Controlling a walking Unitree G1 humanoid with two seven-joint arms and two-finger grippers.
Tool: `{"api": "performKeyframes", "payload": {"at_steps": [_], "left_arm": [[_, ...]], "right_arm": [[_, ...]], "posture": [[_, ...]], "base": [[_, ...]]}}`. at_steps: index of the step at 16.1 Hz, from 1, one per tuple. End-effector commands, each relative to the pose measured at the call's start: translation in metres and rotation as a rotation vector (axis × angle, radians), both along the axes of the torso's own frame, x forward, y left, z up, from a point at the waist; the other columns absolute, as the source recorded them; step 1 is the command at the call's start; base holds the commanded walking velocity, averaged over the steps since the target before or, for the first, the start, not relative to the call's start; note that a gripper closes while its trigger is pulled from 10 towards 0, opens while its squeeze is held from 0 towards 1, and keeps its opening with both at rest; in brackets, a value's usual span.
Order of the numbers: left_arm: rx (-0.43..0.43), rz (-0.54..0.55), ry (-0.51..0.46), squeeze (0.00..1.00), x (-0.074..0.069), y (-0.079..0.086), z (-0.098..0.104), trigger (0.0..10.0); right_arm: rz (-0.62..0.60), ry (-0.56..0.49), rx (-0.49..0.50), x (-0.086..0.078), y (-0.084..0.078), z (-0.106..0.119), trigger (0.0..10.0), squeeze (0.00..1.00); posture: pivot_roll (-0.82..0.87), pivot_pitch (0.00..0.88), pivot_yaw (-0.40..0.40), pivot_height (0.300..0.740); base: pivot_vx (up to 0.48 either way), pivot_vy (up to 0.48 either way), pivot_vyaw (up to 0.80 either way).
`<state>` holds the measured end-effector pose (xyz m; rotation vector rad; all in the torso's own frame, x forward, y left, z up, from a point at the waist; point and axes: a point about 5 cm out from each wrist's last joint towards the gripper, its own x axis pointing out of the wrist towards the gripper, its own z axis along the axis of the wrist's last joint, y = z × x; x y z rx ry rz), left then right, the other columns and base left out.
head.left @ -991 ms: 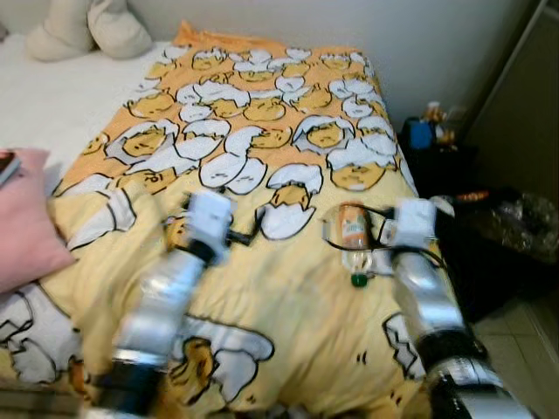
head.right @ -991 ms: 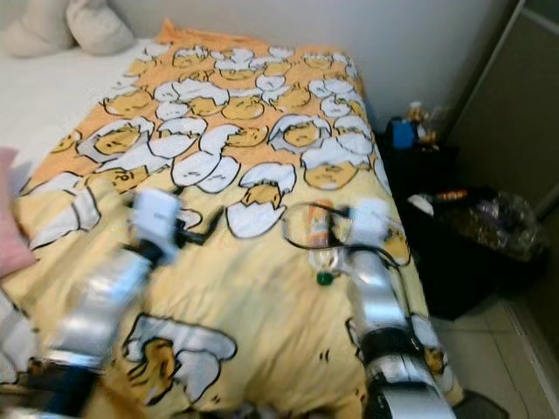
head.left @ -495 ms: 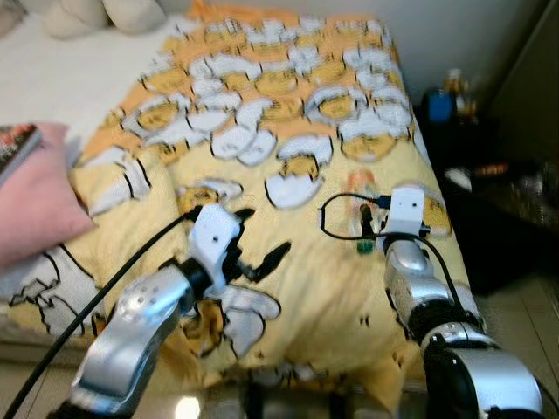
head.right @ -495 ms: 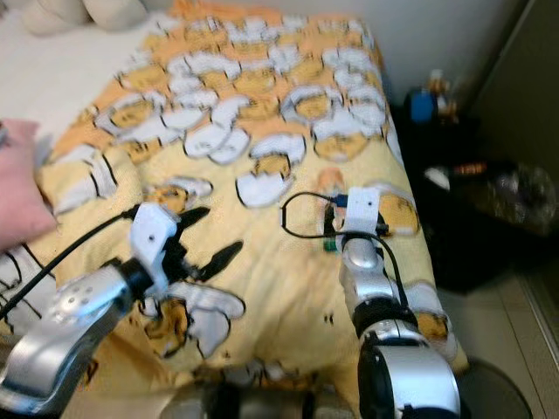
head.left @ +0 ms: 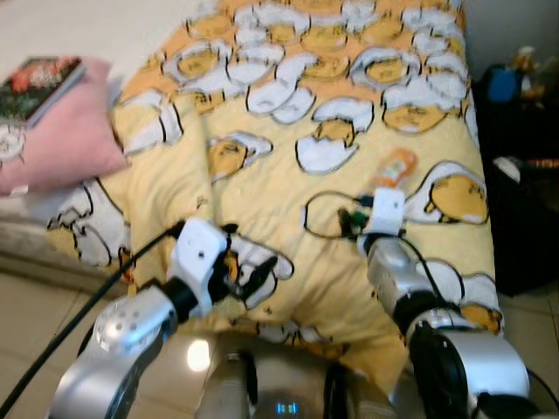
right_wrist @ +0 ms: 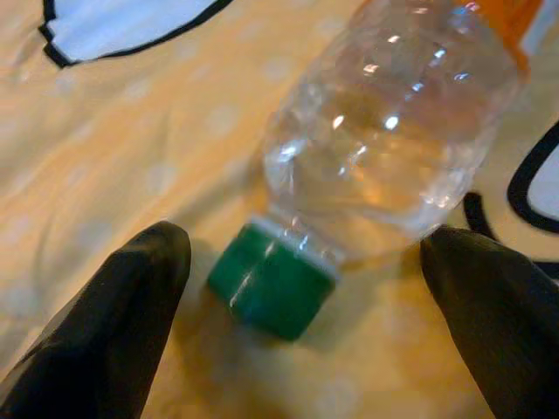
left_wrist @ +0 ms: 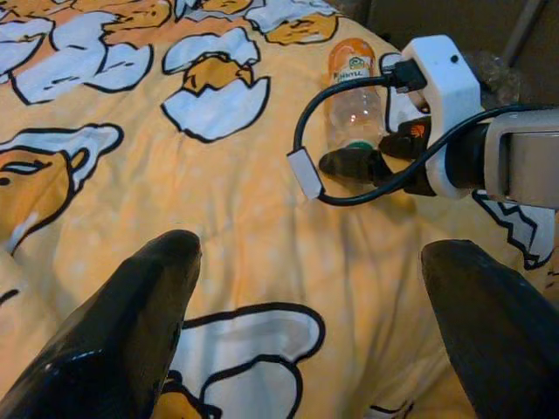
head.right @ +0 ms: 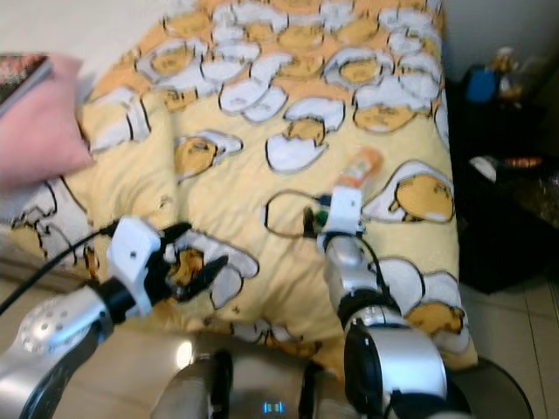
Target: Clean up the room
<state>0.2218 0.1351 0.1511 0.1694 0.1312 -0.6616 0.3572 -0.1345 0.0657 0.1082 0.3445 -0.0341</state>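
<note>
A clear plastic bottle (head.left: 391, 168) with an orange label and a green cap (right_wrist: 272, 281) lies on the yellow egg-print blanket (head.left: 288, 105), near the bed's right side. My right gripper (right_wrist: 301, 244) is open at the cap end, one finger on each side of the cap and neither touching it. The left wrist view shows this same gripper (left_wrist: 354, 163) just short of the bottle (left_wrist: 352, 98). Further left, my left gripper (head.left: 249, 253) hangs open over the blanket by the bed's foot edge, holding nothing.
A pink pillow (head.left: 61, 131) with a book (head.left: 37, 85) on top lies at the bed's left. Dark furniture (head.left: 524, 201) carrying a blue item (head.left: 502, 83) stands right of the bed. Tiled floor (head.left: 35, 332) runs along the bed's near edge.
The camera has tilted down, so the bed sits higher in view. My left gripper has drawn back toward the foot edge. The right gripper has come down to the bottle's cap.
</note>
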Motion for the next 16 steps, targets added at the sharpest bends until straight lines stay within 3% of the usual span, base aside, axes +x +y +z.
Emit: {"api": "performKeyframes", "payload": {"at_steps": [1, 3, 4, 8, 16], "left_arm": [[0.007, 0.007, 0.006, 0.00, -0.0041, 0.0000, 0.0013, 10.0], [0.017, 0.015, 0.010, 0.00, -0.0063, 0.0004, 0.0017, 10.0], [0.026, 0.020, 0.012, 0.00, -0.0071, 0.0022, 0.0017, 10.0], [0.045, 0.030, 0.017, 0.00, -0.0087, 0.0057, 0.0014, 10.0], [0.065, -0.008, 0.011, 0.00, -0.0069, -0.0023, -0.0032, 10.0]], "right_arm": [[0.014, 0.046, 0.018, -0.0022, 0.0036, -0.0052, 10.0, 0.00], [-0.005, 0.091, 0.070, -0.0056, 0.0042, -0.0115, 10.0, 0.00], [-0.022, 0.100, 0.099, -0.0065, 0.0039, -0.0130, 0.0, 0.00], [-0.033, 0.085, 0.137, -0.0035, 0.0058, -0.0086, 0.0, 0.00], [-0.102, 0.060, 0.258, 0.0001, -0.0021, -0.0035, 0.0, 0.00]], "posture": [[0.27, 0.281, 0.035, 0.740], [0.28, 0.288, 0.037, 0.740], [0.28, 0.288, 0.037, 0.740], [0.29, 0.289, 0.041, 0.740], [0.26, 0.282, 0.049, 0.740]], "base": [[0.000, 0.000, 0.00], [0.000, 0.000, 0.00], [0.000, 0.000, 0.00], [0.000, 0.000, 0.00], [0.000, 0.000, 0.00]]}}
